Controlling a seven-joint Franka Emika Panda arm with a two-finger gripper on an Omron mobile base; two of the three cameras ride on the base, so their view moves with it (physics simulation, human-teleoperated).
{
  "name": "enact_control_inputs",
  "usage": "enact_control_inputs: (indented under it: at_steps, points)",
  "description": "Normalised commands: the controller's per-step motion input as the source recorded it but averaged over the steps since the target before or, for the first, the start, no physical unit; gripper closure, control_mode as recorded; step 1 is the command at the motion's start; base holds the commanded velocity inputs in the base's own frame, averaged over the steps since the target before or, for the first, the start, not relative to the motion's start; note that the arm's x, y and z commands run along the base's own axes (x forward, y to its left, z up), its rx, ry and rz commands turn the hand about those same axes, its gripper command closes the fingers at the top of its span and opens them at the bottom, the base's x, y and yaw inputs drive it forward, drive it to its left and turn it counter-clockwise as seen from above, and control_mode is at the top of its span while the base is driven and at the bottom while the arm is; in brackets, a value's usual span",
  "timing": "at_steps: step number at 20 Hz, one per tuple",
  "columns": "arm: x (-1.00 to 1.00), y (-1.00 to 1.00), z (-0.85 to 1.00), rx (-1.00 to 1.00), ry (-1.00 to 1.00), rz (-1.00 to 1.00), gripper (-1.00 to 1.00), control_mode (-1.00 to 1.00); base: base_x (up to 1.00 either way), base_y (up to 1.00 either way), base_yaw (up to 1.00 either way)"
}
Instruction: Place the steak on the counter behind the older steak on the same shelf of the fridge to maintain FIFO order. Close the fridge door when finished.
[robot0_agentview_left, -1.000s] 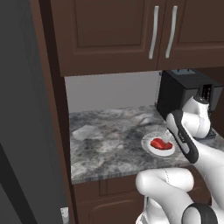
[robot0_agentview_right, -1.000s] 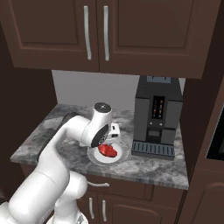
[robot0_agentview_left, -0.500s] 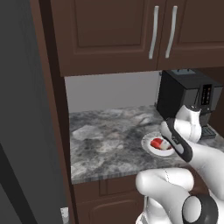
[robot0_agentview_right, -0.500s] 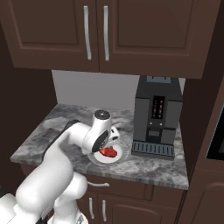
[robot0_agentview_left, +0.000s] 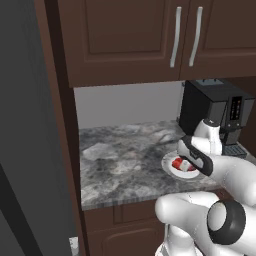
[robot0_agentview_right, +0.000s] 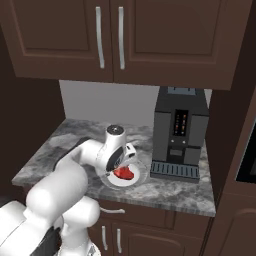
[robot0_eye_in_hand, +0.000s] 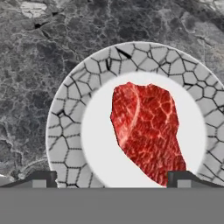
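The steak (robot0_eye_in_hand: 146, 131) lies in the white middle of a round plate (robot0_eye_in_hand: 70, 131) with a cracked grey pattern on its rim; the plate stands on the grey marbled tabletop (robot0_agentview_left: 125, 155), just beside a black coffee machine (robot0_agentview_right: 180, 132) and under dark brown wall cabinets (robot0_agentview_right: 125, 35); the meat is deep red with lighter marbling and it lies slanted on the plate. The hand (robot0_eye_in_hand: 111, 177) hangs right over the plate and points down at it; its two dark fingertips (robot0_eye_in_hand: 41, 177) stand wide apart, one near the plate's rim and the other at the lower end of the steak; the hand is fully open and it holds nothing. In my judgement the step in hand is the first one, the picking up of the steak, and it is not yet done; the placing in the fridge and the closing of its door are all left to do. The next move calls for lowering the hand so that the fingers come on both sides of the slab, and perhaps turning it a little, because the steak is not centred between the fingers; then closing gently, since the meat is thin and flat on a smooth plate. The coffee machine has a small lit panel, but it is too small to read; I see no brand or other writing.
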Motion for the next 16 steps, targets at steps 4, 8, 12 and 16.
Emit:
enact_control_inputs:
  at_steps: [4,8,12,16]
  points:
    - [0.11,-0.13,-0.14,0.00,0.05,0.00,-1.00,-1.00,0.00,0.00,0.00]
    - [0.17,-0.29,-0.19,0.00,0.05,0.00,-1.00,-1.00,0.00,0.00,0.00]
    - [0.18,-0.22,-0.28,0.00,0.05,0.00,-1.00,-1.00,0.00,0.00,0.00]
    - [0.23,0.00,-0.26,0.00,0.04,0.01,-1.00,-1.00,0.00,0.00,0.00]
